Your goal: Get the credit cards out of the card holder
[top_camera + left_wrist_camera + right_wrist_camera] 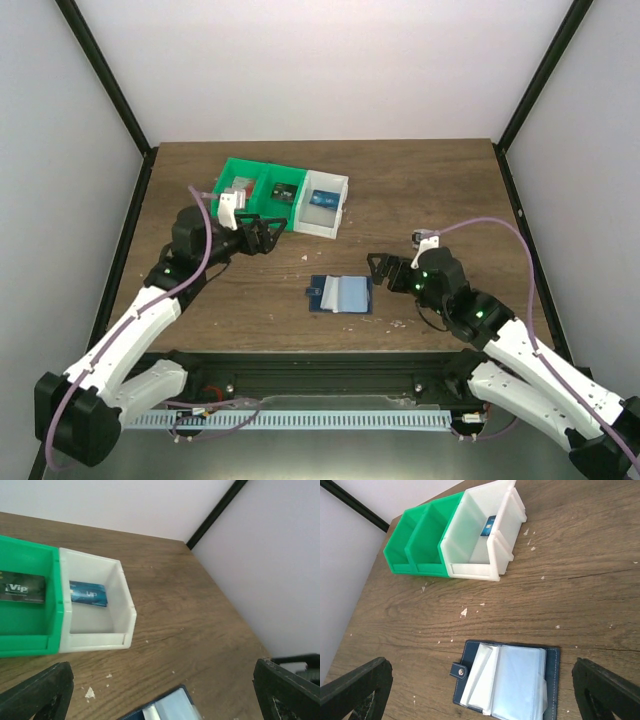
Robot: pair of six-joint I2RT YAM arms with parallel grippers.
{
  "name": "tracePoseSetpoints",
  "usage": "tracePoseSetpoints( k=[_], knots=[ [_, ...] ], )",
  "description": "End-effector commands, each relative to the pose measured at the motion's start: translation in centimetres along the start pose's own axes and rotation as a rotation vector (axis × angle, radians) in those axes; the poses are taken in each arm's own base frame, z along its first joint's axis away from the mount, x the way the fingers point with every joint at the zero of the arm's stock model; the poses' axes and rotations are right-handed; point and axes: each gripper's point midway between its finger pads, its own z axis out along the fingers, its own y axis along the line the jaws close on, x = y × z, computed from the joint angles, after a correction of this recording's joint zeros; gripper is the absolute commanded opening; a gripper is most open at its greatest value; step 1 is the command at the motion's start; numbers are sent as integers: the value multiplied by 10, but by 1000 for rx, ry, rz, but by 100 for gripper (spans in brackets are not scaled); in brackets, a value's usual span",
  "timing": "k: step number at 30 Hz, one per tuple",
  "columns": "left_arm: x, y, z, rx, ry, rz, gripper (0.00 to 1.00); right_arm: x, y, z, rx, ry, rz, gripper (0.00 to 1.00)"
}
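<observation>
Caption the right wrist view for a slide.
Open card holder lies ahead of the open right gripper; green bin, white bin beyond.

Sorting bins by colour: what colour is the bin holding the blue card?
White bin, clearest in the left wrist view.

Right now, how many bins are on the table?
3, in a row: left green bin, middle green bin, white bin on the right. None looks hidden.

Grainy wooden table [420, 190], glossy plastic bins [427, 540]
</observation>
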Motion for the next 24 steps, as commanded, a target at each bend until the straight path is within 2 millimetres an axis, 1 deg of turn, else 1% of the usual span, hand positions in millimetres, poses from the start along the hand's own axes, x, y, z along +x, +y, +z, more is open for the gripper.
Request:
tracePoseSetpoints(
  k=[1, 4, 10, 16, 24],
  knots=[
    [-4, -25, -14, 122, -48, 30, 100, -32, 9, -14, 17, -91, 6, 100],
    [-6, -28, -24, 117, -71, 58, 100, -35, 9, -17, 18, -99, 7, 100],
    [0, -28, -34, 118, -91, 50, 100, -25, 2, -11, 29, -80, 17, 100],
    [11, -22, -35, 117, -92, 18, 100, -18, -1, -5, 25, -74, 38, 100],
    [19, -12, -30, 93, -87, 7, 100, -10, -3, 1, 26, -44, 51, 100]
  ],
)
